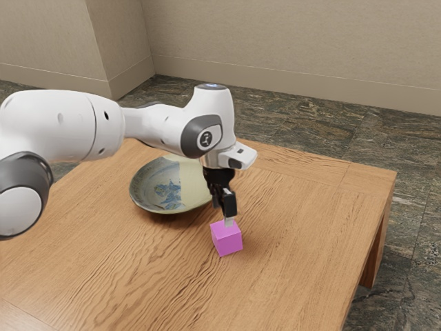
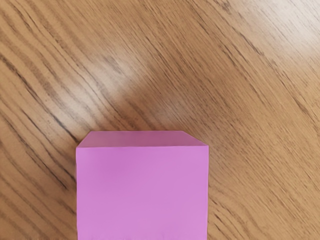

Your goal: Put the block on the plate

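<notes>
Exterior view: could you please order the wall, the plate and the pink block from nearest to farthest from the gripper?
1. Pink block, at the gripper's lower end.
2. Plate, toward the exterior view's left.
3. Wall, beyond the table.

The pink block (image 1: 227,238) sits near the patterned plate (image 1: 157,186).

The block (image 1: 227,240) is coloured a plain pinkish violet, with a duskier mauve seen on one side in the wrist view. The tabletop (image 1: 303,234) is toned honey brown and streaked with dark, wavy grain. The plate (image 1: 146,185) is coloured grey-green and pale yellow, and is decorated with a blue motif. White is broken by dark grey on the arm (image 1: 55,121); black is worn by the tool (image 1: 229,219). The floor (image 1: 413,241) is mottled in dark grey-green and brown, and the walls (image 1: 275,41) are coloured beige.
</notes>
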